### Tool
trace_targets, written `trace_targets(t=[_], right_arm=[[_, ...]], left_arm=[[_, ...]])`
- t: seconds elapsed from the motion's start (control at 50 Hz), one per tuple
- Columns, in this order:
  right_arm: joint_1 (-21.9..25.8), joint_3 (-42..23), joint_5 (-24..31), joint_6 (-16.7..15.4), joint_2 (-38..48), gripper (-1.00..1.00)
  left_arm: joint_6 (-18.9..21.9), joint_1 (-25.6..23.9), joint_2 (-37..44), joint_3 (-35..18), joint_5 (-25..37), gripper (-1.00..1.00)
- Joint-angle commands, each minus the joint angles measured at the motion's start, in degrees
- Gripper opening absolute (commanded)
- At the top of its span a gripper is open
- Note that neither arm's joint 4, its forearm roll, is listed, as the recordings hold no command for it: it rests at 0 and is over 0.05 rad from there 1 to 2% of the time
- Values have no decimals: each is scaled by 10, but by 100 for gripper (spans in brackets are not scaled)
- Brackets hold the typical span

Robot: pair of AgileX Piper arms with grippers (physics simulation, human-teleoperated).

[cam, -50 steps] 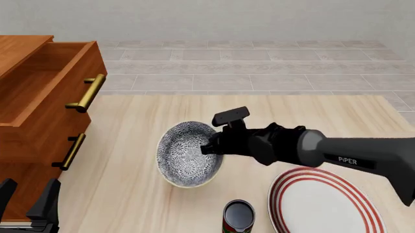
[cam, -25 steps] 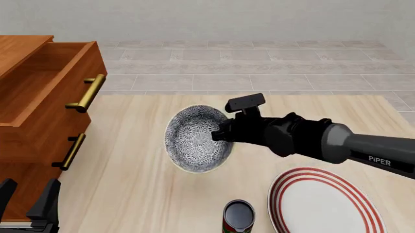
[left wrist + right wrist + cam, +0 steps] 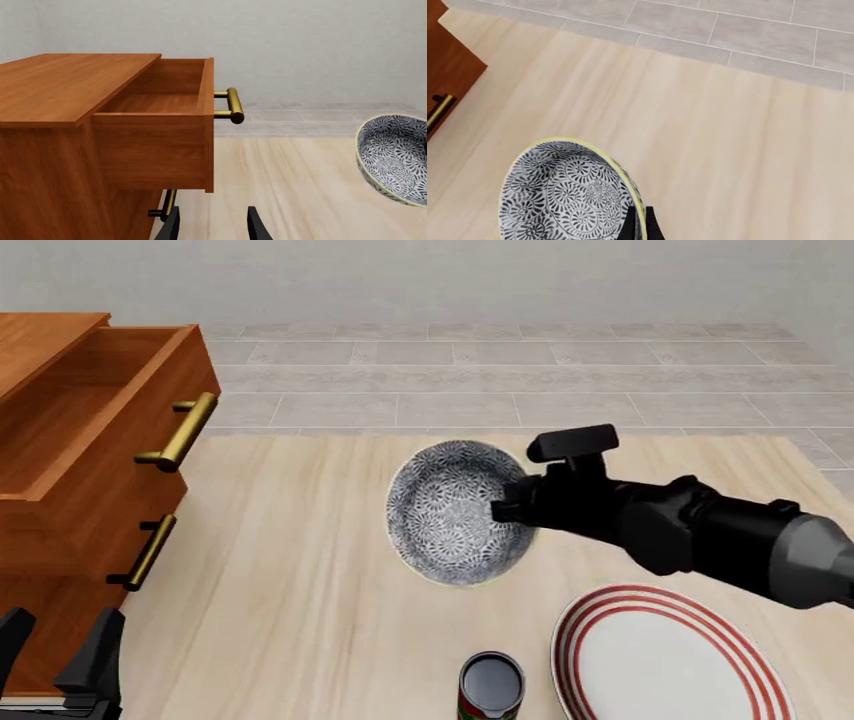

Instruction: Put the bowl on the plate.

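Right gripper, jaws clamped on floral bowl rim, held tilted above counter, red-ringed plate nearer and rightward.

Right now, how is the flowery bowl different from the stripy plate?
The bowl is deep and covered in grey-and-white flowers; the plate is flat and white with red rings at its rim. The bowl looks narrower than the plate. The bowl is tilted, gripped at its rim by the right gripper, while the plate lies flat on the table. Both are round.
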Motion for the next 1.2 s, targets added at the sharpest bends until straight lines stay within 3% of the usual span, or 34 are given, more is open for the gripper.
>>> trace_targets(t=[0.02, 0.48, 0.86, 1.2], right_arm=[[-25, 41, 6, 2, -61, -100], [-82, 114, 37, 5, -167, -100], [-134, 139, 114, -7, -255, -100], [-168, 179, 150, 0, -309, -100]], left_arm=[[0, 0, 0, 0, 0, 100], [0, 0, 0, 0, 0, 100], [0, 0, 0, 0, 0, 100], [0, 0, 0, 0, 0, 100]])
